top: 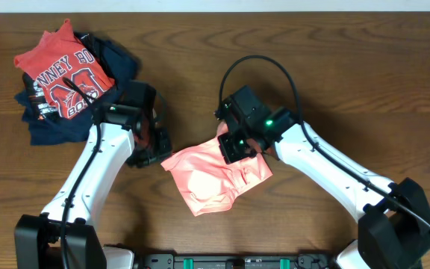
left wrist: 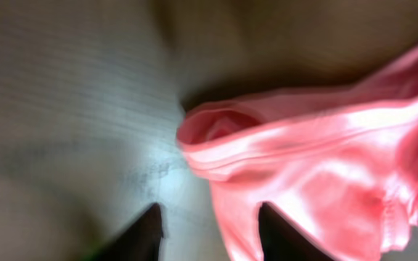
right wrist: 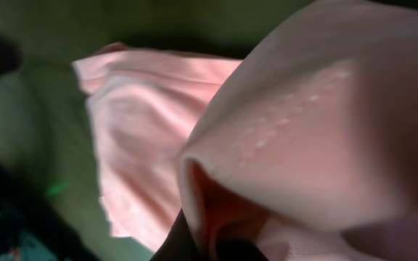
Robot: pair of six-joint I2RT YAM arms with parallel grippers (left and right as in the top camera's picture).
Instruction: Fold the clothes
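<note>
1. The surface [top: 334, 67] carries the shirt [top: 211, 179] at its middle. A pile of other clothes [top: 66, 82] lies at 10 o'clock.
2. The shirt is pink, thin and plain side up, in a loose, uneven packet. I judge it partly folded, with squaring and a last fold left.
3. The right end effector [top: 234, 143], at the shirt's 1 o'clock edge, is pinched on a raised fold.
4. The left end effector [top: 154, 149], at its 9 o'clock corner, is partly open and holds nothing.
</note>
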